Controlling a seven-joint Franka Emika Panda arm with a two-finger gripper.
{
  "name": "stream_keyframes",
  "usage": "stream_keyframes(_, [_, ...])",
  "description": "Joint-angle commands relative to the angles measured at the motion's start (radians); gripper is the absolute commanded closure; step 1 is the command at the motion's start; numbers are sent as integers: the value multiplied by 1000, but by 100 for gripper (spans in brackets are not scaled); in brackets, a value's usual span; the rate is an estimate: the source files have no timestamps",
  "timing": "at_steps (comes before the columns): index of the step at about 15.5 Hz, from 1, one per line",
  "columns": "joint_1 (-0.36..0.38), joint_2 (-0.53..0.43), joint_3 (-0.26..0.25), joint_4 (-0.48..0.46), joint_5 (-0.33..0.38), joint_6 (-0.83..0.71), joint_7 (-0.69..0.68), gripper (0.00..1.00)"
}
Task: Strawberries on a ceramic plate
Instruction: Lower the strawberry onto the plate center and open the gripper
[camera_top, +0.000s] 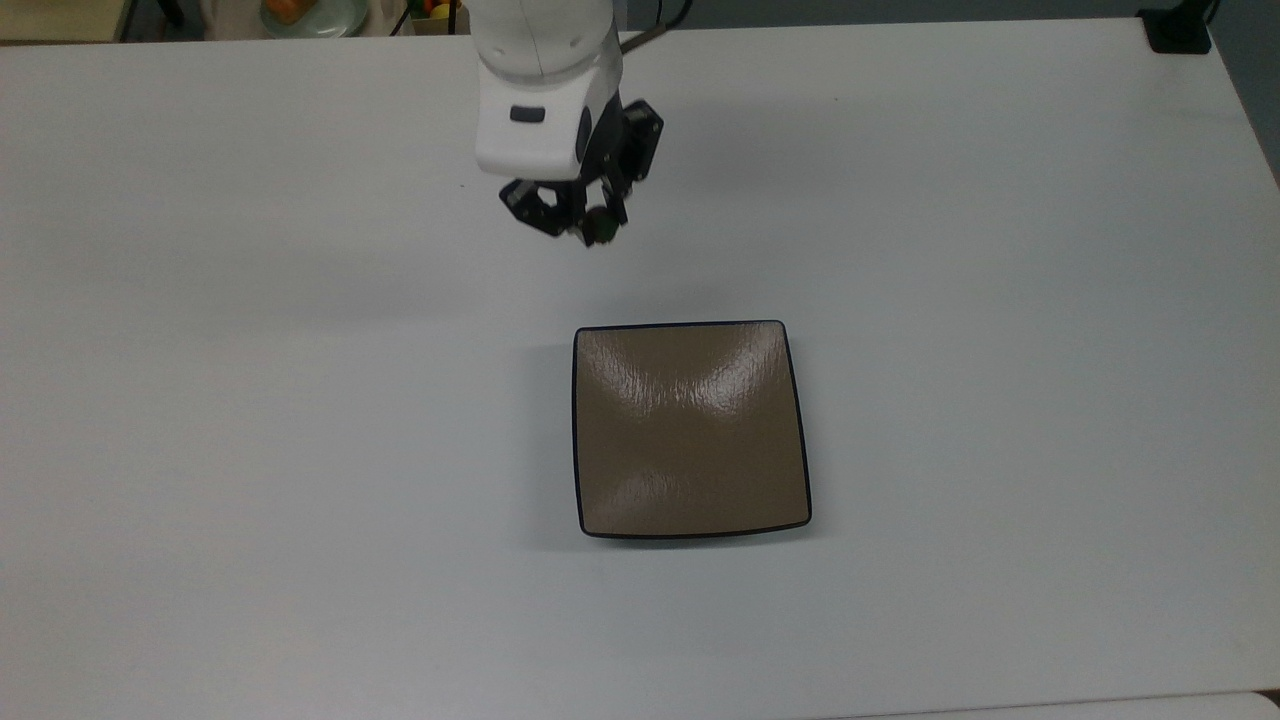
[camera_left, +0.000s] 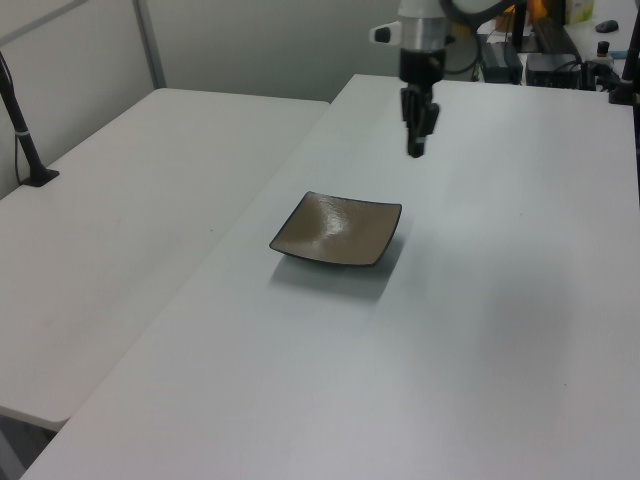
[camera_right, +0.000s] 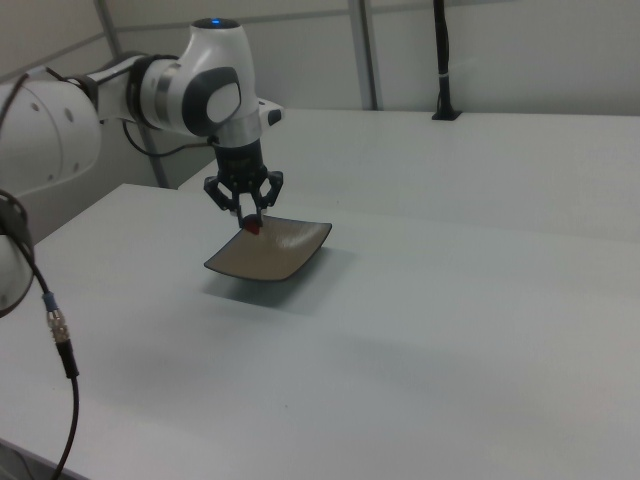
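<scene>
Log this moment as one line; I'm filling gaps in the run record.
phase: carrying | tool: shut on strawberry, above table | ceramic plate: bare | tool short of plate's far edge in the top view | placement: not yet done

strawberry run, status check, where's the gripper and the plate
Gripper shut on strawberry, held off the table. Ceramic plate bare, gripper short of it. Nothing between them on the table.

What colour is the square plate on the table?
Glossy tan-brown with a thin dark rim; the ceramic plate shows best in the top view.
</scene>
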Motion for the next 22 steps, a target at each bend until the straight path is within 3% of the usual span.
stream_keyframes(1, [33,81,2,40,14,175,95,94])
stream_keyframes(8, [112,213,2,5,-4,545,214,94])
stream_keyframes(12, [142,295,2,5,-21,674,221,93])
stream_keyframes(16, [143,318,2,-8,-24,727,219,90])
stream_keyframes(18, [142,318,2,-9,-24,729,215,69])
stream_keyframes(21, [140,310,2,-21,-24,732,212,0])
stream_keyframes(22, [139,304,2,-23,-24,732,211,0])
